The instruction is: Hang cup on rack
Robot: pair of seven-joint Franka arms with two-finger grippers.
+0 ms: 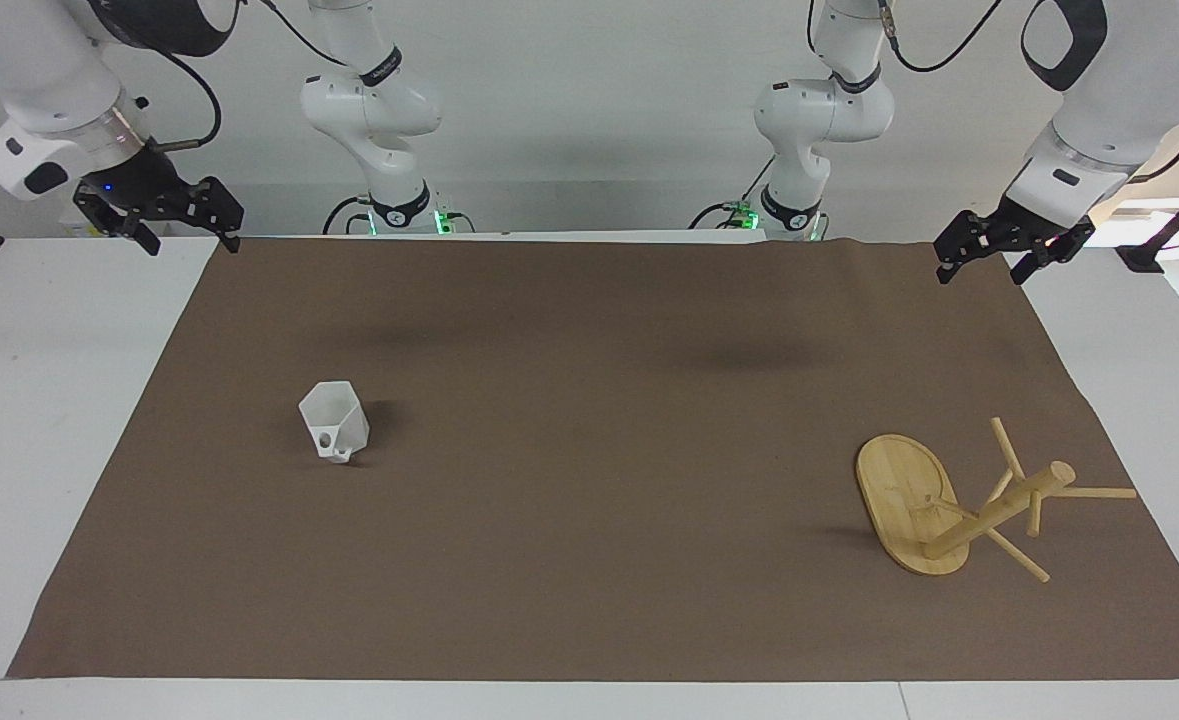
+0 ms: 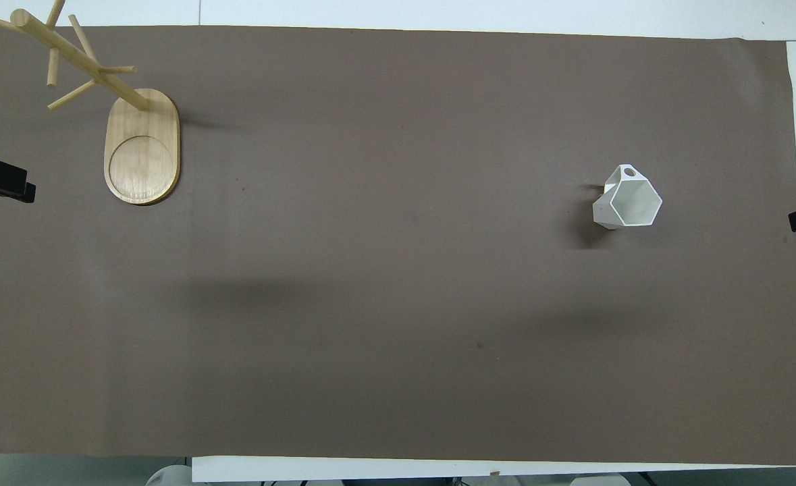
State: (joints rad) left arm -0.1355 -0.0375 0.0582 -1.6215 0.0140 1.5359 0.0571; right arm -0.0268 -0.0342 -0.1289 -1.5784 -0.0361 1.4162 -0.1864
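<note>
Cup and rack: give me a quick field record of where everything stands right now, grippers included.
cup: upright on the brown mat, toward the right arm's end, handle facing away from the robots
rack: standing on the mat toward the left arm's end, pegs bare
left gripper: raised over the mat's left end, open, empty, waiting
right gripper: raised over the mat's right end, open, empty
task: cup not yet hung
</note>
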